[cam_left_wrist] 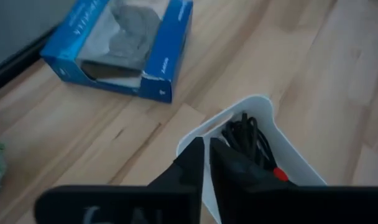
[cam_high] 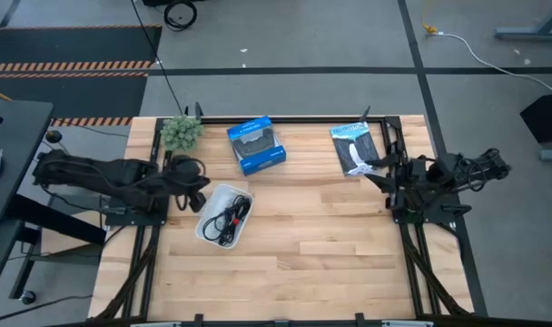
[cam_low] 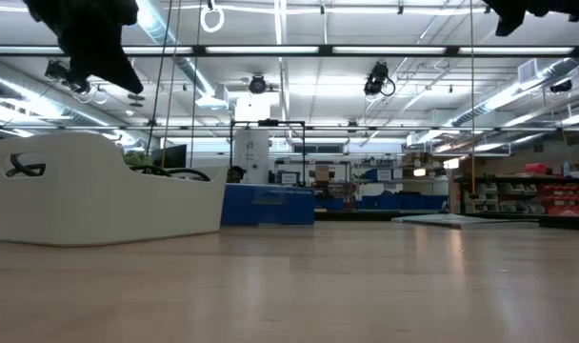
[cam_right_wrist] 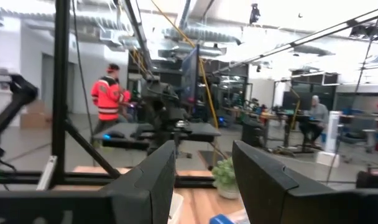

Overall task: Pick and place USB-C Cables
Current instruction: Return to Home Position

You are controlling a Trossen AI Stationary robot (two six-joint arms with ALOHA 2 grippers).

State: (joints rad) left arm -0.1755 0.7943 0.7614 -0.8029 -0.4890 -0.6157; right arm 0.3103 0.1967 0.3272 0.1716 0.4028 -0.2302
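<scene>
The USB-C cables [cam_high: 229, 218] lie together inside the white bin [cam_high: 209, 224], which stands in the left half of the bench [cam_high: 330, 254], about halfway between its far and near edges. They make a dark bundle, and one cable has a red mark. The left gripper [cam_left_wrist: 206, 144] hangs just over the bin's end that is toward the left edge. Its fingers are pressed together and hold nothing. The right gripper [cam_right_wrist: 204, 148] is at the right edge of the bench, near the black packet [cam_high: 355, 148]. Its fingers are spread apart and empty. The blue box [cam_high: 256, 144] lies by the far edge, and the green plant [cam_high: 181, 133] sits in the far left corner.
</scene>
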